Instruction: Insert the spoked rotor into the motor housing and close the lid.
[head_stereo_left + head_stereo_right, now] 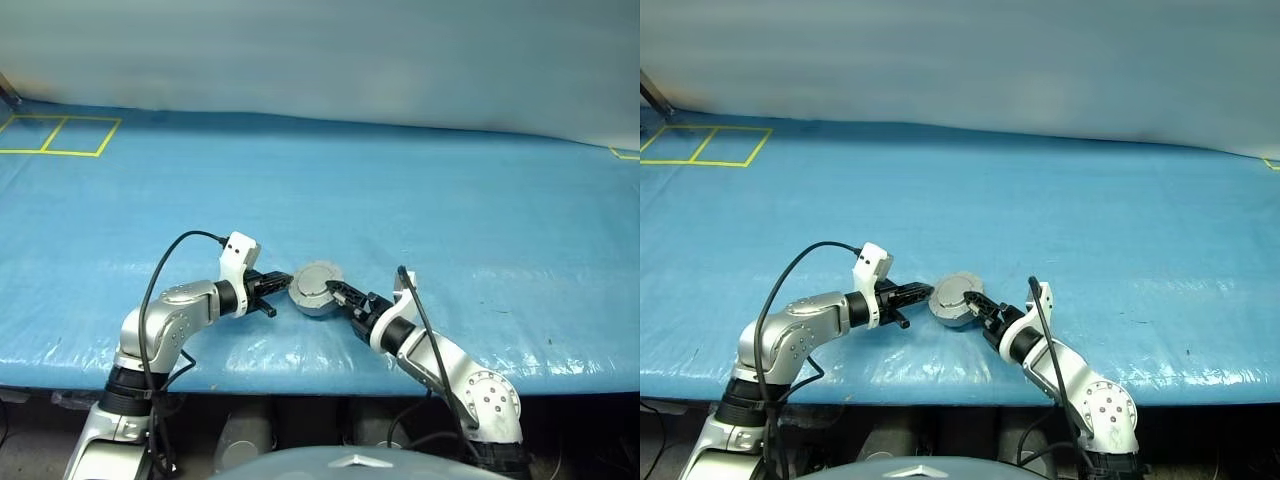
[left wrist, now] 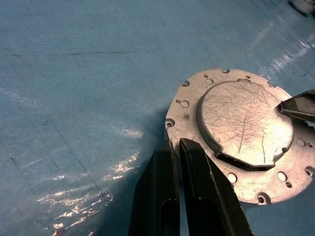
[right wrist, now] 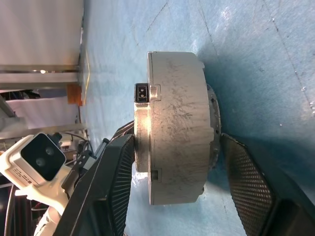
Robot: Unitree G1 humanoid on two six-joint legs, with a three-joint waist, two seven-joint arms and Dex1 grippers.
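Observation:
The motor housing (image 1: pixel 316 288) rests on the blue sheet near the table's front edge, its lid (image 2: pixel 243 123) lying down over it with the raised centre up. The spoked rotor is hidden. My left gripper (image 1: pixel 278 291) is shut, and its tips (image 2: pixel 175 143) touch the housing's left rim. From the right, my right gripper (image 1: pixel 336 293) straddles the housing (image 3: pixel 174 98). One finger (image 2: pixel 298 105) lies on the lid's centre and the other finger (image 3: pixel 246 187) sits against the underside, so it is shut on the housing.
The blue sheet (image 1: pixel 450 210) covers the whole table. Yellow tape squares (image 1: pixel 60 135) mark the far left corner, and more tape (image 1: pixel 625 153) shows at the far right. The table's front edge (image 1: pixel 300 375) runs under both arms. A pale wall (image 1: pixel 320 50) stands at the back.

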